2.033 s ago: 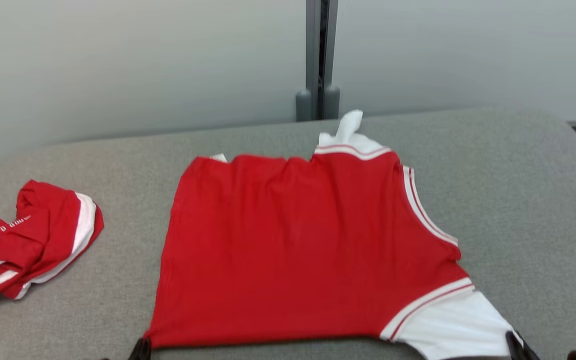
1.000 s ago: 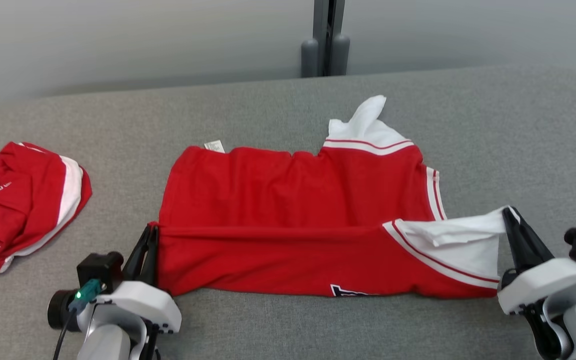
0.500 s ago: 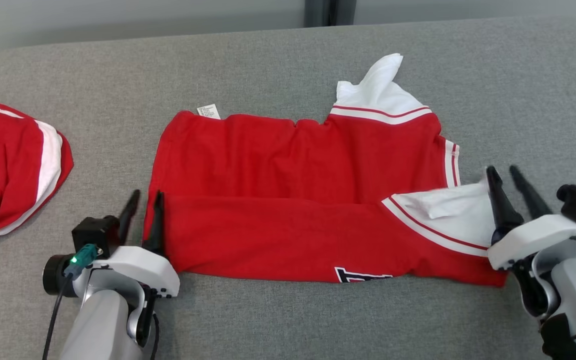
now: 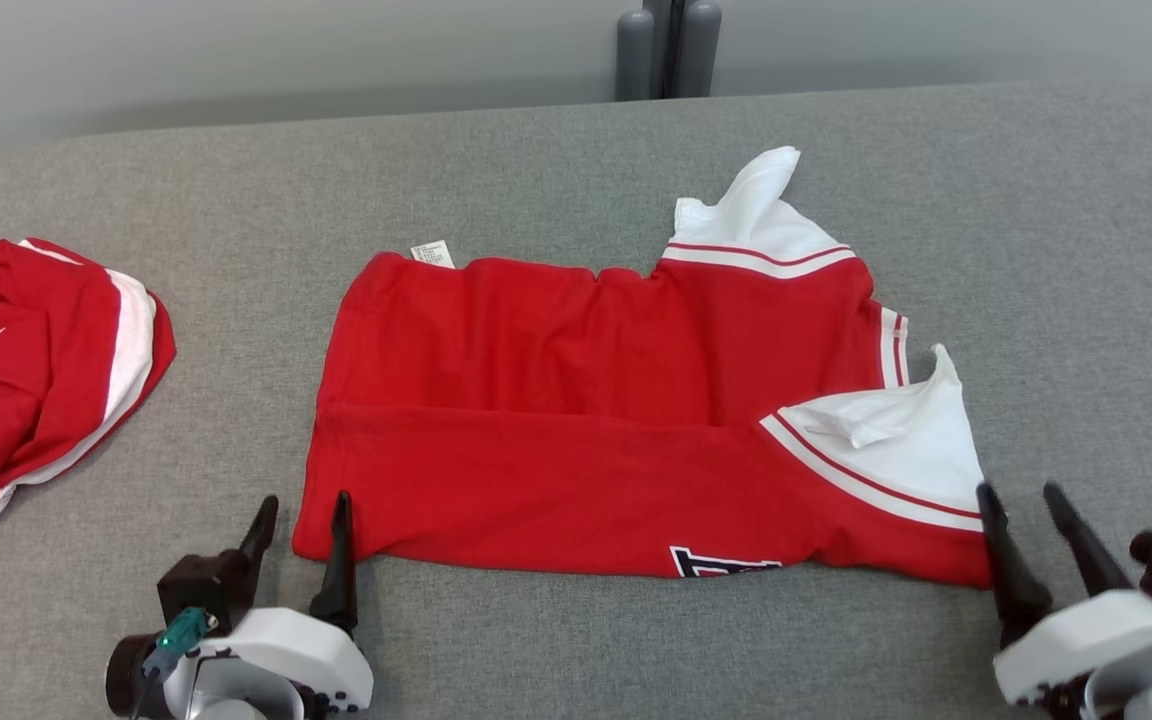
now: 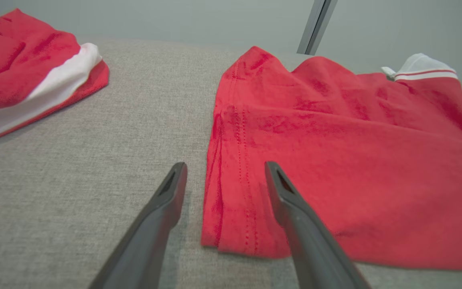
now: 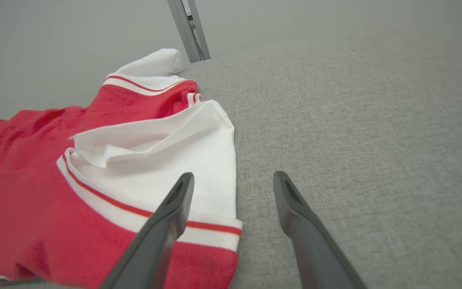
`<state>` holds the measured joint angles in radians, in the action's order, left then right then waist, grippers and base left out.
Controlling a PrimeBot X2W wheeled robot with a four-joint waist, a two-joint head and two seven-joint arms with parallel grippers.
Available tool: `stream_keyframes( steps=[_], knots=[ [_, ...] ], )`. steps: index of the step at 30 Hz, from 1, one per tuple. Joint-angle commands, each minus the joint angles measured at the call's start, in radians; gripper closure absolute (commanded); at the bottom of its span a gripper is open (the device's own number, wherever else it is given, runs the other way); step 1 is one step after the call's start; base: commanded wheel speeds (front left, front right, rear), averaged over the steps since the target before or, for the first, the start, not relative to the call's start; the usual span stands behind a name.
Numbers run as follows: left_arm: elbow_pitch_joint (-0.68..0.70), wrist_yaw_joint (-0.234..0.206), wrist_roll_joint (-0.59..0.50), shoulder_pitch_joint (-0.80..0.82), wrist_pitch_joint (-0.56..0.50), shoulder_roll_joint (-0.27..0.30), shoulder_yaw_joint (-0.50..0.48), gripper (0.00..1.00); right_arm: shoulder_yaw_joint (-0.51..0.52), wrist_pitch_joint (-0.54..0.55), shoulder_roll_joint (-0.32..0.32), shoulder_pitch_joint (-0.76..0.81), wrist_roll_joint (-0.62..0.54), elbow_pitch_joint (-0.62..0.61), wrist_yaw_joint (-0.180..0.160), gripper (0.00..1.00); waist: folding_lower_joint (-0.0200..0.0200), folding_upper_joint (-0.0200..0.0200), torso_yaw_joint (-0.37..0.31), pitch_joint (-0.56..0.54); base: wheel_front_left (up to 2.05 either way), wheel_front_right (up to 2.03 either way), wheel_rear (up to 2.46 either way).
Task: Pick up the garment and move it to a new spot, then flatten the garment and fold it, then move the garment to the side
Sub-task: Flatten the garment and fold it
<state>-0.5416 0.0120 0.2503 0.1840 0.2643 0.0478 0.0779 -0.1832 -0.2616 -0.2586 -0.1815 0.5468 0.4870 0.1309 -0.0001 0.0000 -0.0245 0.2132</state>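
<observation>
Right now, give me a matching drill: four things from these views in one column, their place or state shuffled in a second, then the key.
Column 1
1. red jersey with white sleeves
2. crumpled red-and-white garment
3. left pincer
4. small white label

Column 2
A. open, at the jersey's near left corner
B. far left, apart from the jersey
C. centre, near edge folded over onto itself
D. sticking out at the jersey's far edge

Pairs: 1-C, 2-B, 3-A, 4-D
</observation>
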Motion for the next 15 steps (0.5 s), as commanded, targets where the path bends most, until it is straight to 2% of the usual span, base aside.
stream_keyframes(
  steps=[1, 6, 13, 14, 15],
  knots=[
    [0.0, -0.005, 0.007, -0.01, 0.0, 0.005, 0.001, 0.0, -0.007, -0.004, -0.006, 0.02, 0.001, -0.004, 0.0, 0.0, 0.0001, 0.0, -0.002, -0.01, 0.0, 0.0, 0.0],
    [-0.005, -0.008, 0.009, -0.024, 0.0, 0.005, 0.007, 0.0, -0.051, -0.004, -0.001, 0.068, 0.014, 0.033, 0.0, 0.0, 0.0001, 0.0, -0.006, -0.013, 0.0, 0.0, 0.0],
    [-0.024, -0.002, 0.002, 0.013, 0.0, 0.005, 0.017, 0.0, -0.12, 0.006, 0.016, 0.024, 0.02, 0.141, 0.0, 0.0, 0.0001, 0.0, -0.001, 0.009, 0.0, 0.0, 0.0],
    [-0.029, -0.002, 0.003, 0.016, 0.0, 0.006, 0.019, 0.0, -0.137, 0.015, 0.016, 0.019, 0.023, 0.158, 0.0, 0.16, 0.0001, 0.0, 0.001, 0.01, 0.0, 0.0, 0.0],
    [-0.035, -0.002, 0.005, 0.018, 0.0, 0.005, 0.021, 0.0, -0.159, 0.019, 0.018, 0.013, 0.029, 0.171, 0.0, 0.56, 0.0001, 0.0, 0.003, 0.011, 0.0, 0.0, 0.0]
  ],
)
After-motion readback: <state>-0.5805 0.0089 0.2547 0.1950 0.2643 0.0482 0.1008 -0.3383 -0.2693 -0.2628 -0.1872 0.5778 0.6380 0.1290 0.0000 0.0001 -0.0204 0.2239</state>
